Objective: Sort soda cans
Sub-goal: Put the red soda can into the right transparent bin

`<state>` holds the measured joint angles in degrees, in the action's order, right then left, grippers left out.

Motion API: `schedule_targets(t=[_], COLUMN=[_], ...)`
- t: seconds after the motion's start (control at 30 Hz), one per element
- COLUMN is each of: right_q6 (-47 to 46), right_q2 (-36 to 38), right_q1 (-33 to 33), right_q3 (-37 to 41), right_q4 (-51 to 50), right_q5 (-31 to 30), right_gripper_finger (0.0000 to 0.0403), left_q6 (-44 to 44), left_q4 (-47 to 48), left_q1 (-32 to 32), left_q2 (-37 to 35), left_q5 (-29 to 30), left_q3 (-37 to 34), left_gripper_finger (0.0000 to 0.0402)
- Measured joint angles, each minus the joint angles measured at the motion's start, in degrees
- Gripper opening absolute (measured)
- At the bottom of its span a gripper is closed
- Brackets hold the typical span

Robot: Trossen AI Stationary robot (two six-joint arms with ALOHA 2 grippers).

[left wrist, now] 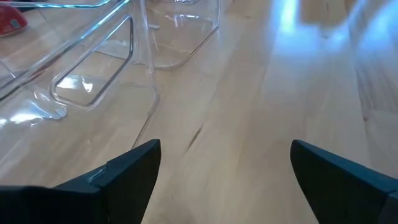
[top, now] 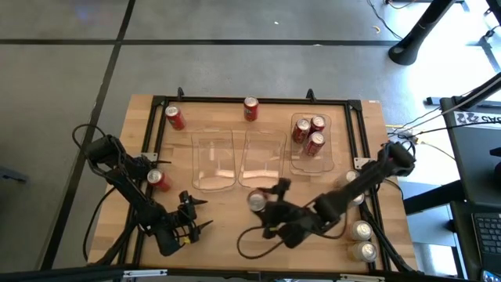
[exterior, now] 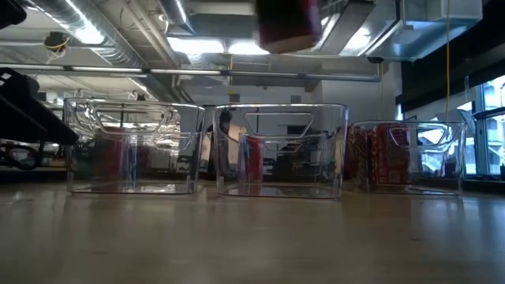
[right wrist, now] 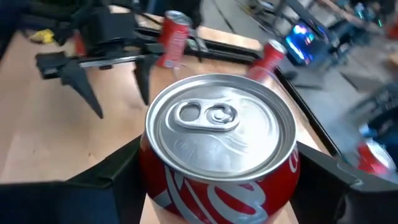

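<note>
In the high view my right gripper holds a red soda can with a silver top near the table's front middle, just before the middle clear bin. The low view shows that can well above the tabletop. My left gripper stands open over bare wood at the front left, with nothing between its fingers. Three red cans stand in the right bin. A red can stands on the table beside my left arm. My right gripper pinches the red can's side wall between its two fingers, one on each side of the body below the silver top. The fingers come at it slanting down from the table's right. The can is lifted clear, top up.
The left clear bin stands beside the middle one. Two red cans stand near the far edge. Pale silver cans sit at the front right, and another by my right arm. A black frame rims the table.
</note>
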<state>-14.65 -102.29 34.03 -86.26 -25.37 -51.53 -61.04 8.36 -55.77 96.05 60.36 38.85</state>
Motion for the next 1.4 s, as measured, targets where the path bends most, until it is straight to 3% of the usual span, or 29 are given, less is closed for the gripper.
schedule_targets(t=[0.2, 0.47, 0.67, 0.97, 1.2, 1.4], right_q6=[-18.1, -49.9, -63.7, -61.5, -49.0, -34.7], right_q2=[5.0, 7.7, 9.1, 20.9, 28.8, 29.8], right_q1=[0.5, 0.5, -1.7, -6.6, -11.6, -18.7], right_q3=[0.0, 0.0, 5.7, 21.0, 33.2, 39.6], right_q4=[-21.0, -54.1, -63.6, -49.8, -25.5, -8.1], right_q5=[-6.0, -15.0, -15.6, -16.7, -13.9, -8.7], right_gripper_finger=[0.0289, 0.0289, 0.0289, 0.0289, 0.0289, 0.0289], left_q6=[0.0, 0.0, 0.0, -0.1, 0.0, -0.1], left_q4=[0.0, 0.0, 0.0, 0.0, 0.0, 0.0], left_q1=[0.3, 1.4, 1.8, 2.0, 2.9, 3.4], left_q2=[0.0, 0.0, 0.0, 0.0, 0.0, 0.0], left_q5=[0.0, 0.2, 0.2, 0.2, 0.2, 0.2], left_q3=[0.0, 0.0, 0.0, 0.0, 0.0, 0.0], left_gripper_finger=[0.0345, 0.0345, 0.0345, 0.0345, 0.0345, 0.0345])
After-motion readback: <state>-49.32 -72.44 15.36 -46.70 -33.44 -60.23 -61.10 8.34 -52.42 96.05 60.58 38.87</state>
